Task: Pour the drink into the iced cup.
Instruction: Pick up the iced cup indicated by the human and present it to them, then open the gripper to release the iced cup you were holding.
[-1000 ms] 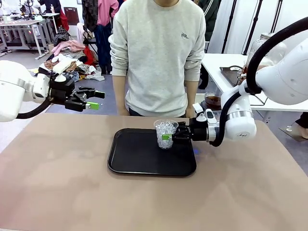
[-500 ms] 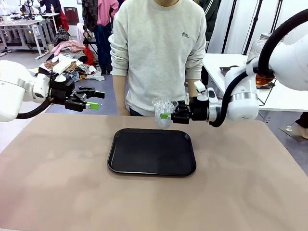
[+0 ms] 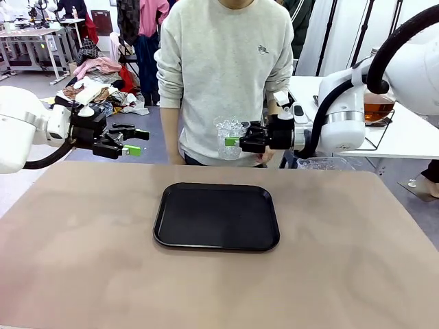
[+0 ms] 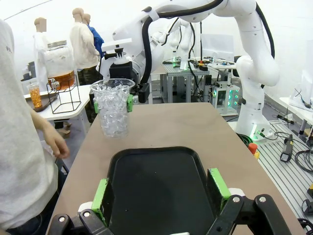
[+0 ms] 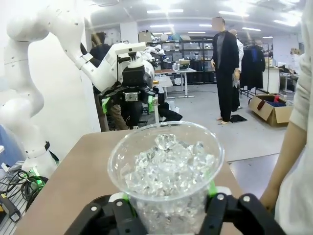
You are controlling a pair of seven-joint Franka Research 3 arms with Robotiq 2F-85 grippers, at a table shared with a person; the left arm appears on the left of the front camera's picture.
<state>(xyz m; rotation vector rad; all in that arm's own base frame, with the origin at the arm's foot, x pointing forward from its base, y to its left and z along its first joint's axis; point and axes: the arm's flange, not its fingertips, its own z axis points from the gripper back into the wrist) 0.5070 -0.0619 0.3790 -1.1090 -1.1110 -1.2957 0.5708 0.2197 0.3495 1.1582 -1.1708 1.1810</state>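
Near, empty tray on table; farther, left gripper parked spread and idle at the far-left edge, right gripper pinching iced cup upright aloft, probably bound for the drink in its jar behind.
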